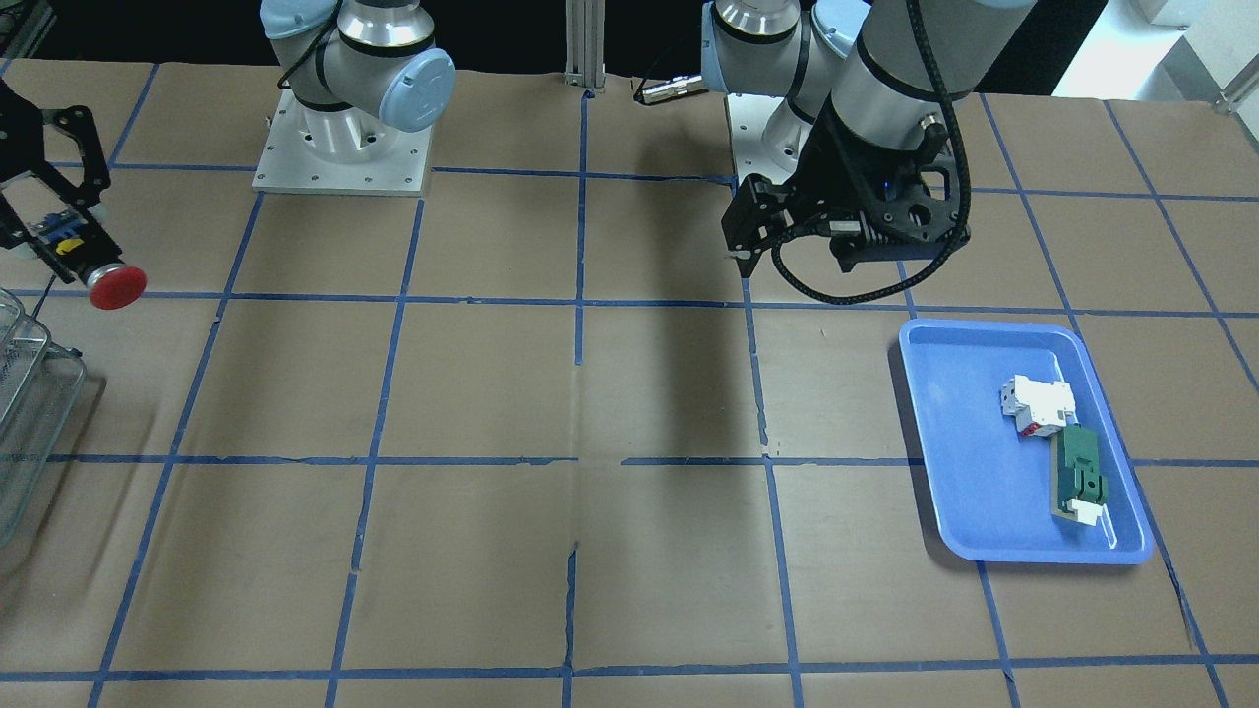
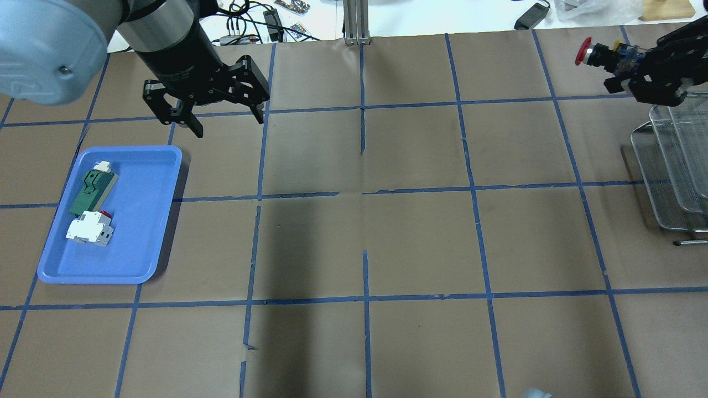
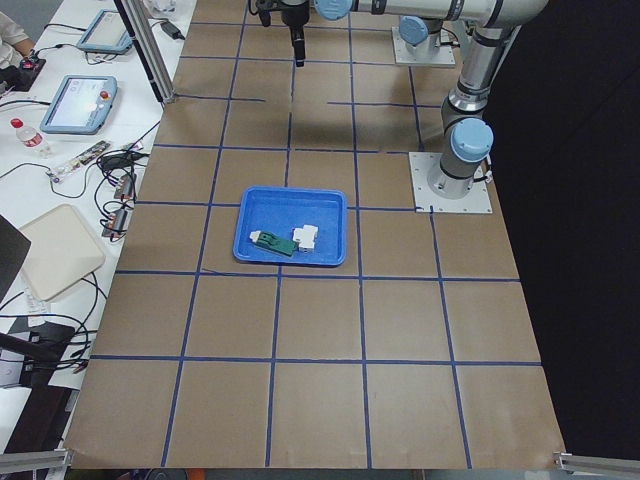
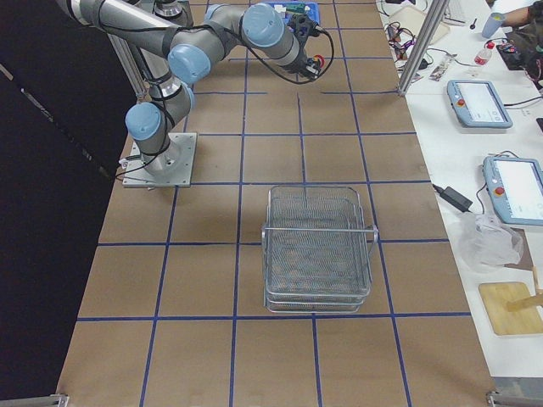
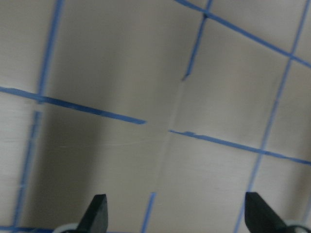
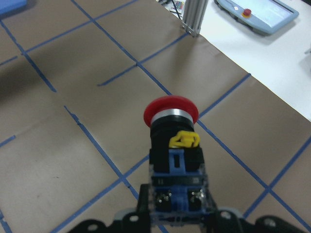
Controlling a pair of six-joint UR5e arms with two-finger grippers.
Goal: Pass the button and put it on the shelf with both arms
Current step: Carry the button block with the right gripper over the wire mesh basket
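The button, with its red cap (image 2: 583, 51), is clamped in my right gripper (image 2: 628, 63) at the far right of the table, held in the air just beyond the wire-mesh shelf (image 2: 675, 177). In the right wrist view the button (image 6: 172, 145) points away from the camera, cap forward, its blue end block between the jaws. In the front-facing view the button (image 1: 113, 285) hangs above the shelf (image 1: 29, 413). My left gripper (image 2: 229, 126) is open and empty, above the table beside the blue tray; its fingertips (image 5: 97, 211) frame bare paper.
A blue tray (image 2: 138, 166) at the left holds a white block with red marks (image 2: 88, 226) and a green flat block (image 2: 93, 190). The table is brown paper with a blue tape grid. An aluminium post (image 2: 357, 22) stands at the far edge.
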